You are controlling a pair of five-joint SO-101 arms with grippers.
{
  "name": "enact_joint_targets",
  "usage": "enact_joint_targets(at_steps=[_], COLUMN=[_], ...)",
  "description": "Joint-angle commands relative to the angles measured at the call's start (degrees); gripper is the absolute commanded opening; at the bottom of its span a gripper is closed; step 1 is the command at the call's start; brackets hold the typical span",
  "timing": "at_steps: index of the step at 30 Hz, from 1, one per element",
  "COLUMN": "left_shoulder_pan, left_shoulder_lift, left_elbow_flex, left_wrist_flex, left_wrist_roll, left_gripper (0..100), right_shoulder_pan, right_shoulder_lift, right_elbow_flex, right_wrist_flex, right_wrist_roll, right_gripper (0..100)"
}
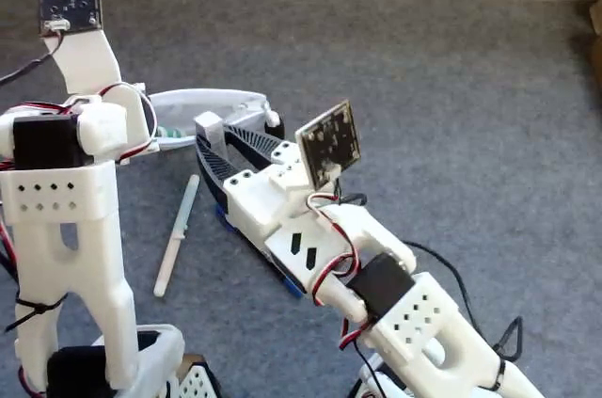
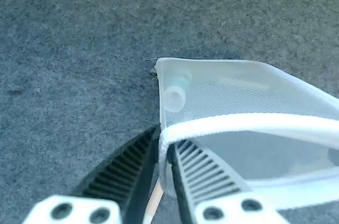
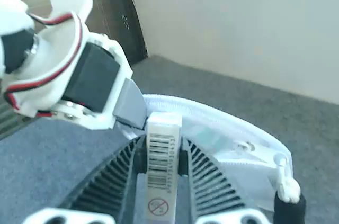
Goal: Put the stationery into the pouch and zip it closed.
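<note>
High view shows us two arms over the grey carpet [image 1: 451, 87], and we count one pouch [image 1: 212, 100], white and of mesh. It lies in the left half of the carpet, nearer to the far edge than to the near one. One white pen [image 1: 177, 233] lies alone on the carpet on the near side of the pouch, apart from it and held by no gripper. Under the right arm we see one blue thing [image 1: 293, 287]. Most of it is covered, so we cannot tell what it is.

In the left wrist view, the left gripper [image 2: 164, 139] has its two fingers pressed together on the white rim of the pouch [image 2: 243, 91], at its end corner. Through the mesh we see one item with a pale green and white cap [image 2: 175, 94] lying inside, against that corner.

In the right wrist view, the right gripper [image 3: 161, 142] is clamped on one white stick with a barcode [image 3: 160, 155], which stands out between the fingers. Its tip is at the open rim of the pouch [image 3: 212, 123], and we cannot tell if it touches. One zip pull [image 3: 286, 188] sits at the other end of the rim. In the high view the right gripper [image 1: 230, 139] is just beside the pouch, on its near side.
</note>
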Motion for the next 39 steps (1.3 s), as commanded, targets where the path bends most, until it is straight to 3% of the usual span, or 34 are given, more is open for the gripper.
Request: enact_joint_targets(at_steps=[1,12,21,36,39], left_shoulder_pan=[0.66,0.57,0.48,0.48,0.48], left_shoulder_lift=[-1.36,-1.45,-1.45,-1.45,-1.36], left_elbow_flex=[0.48,1.45,1.45,1.45,1.45], left_wrist_flex=[0.18,0.18,0.18,0.18,0.18], left_wrist_roll=[0.0,0.0,0.0,0.0,0.0], left_gripper=[1,1,1,1,1], right_shoulder_pan=[0.48,0.84,4.53,4.88,4.7], right_shoulder_lift=[-2.42,-0.75,17.45,25.71,25.71], right_elbow_flex=[1.71,7.69,7.25,7.69,7.96], right_wrist_flex=[-11.91,-34.95,-52.7,-54.64,-54.64], right_wrist_roll=[-0.35,-0.35,-0.35,-0.09,4.22], right_gripper=[0.5,0.5,0.5,1.2,7.1])
